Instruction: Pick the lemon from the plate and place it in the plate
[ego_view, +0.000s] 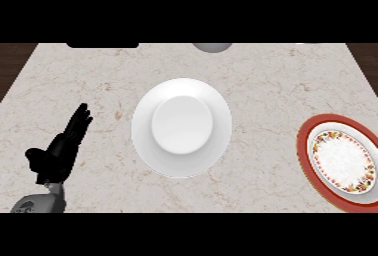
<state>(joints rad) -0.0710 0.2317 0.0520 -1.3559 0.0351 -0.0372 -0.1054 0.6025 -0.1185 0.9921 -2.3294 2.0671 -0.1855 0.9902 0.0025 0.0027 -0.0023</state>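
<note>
- No lemon in view. Neither plate carries one, and nothing is held in the one hand I can see. Can't tell where it is.
- White plate (181, 128) sits mid-counter and is bare. Red-rimmed plate (341, 161) with a flowered band is at the right, cut by the edge of the view, and the part that shows is also bare.
- Left hand (60, 149) is at the near left, well apart from the white plate. Its fingers are straight and point to the far side, thumb out, holding nothing. It looks parked, not working.
- Right hand does not show at all, so its state is unknown.
- Handling, judged from the task only: a lemon should be light, fairly stiff, rounded and a bit waxy, so it is likely to roll or slip. Best taken across the middle, fingers one side and thumb the other. Not fragile; the plates are the breakables.
- Count: two plates, one hand, zero lemons.
- Far edge: a grey rounded thing (212, 47) and a dark flat shape (102, 45), both cut off, can't identify.
- Counter (111, 75) is pale marble.
</note>
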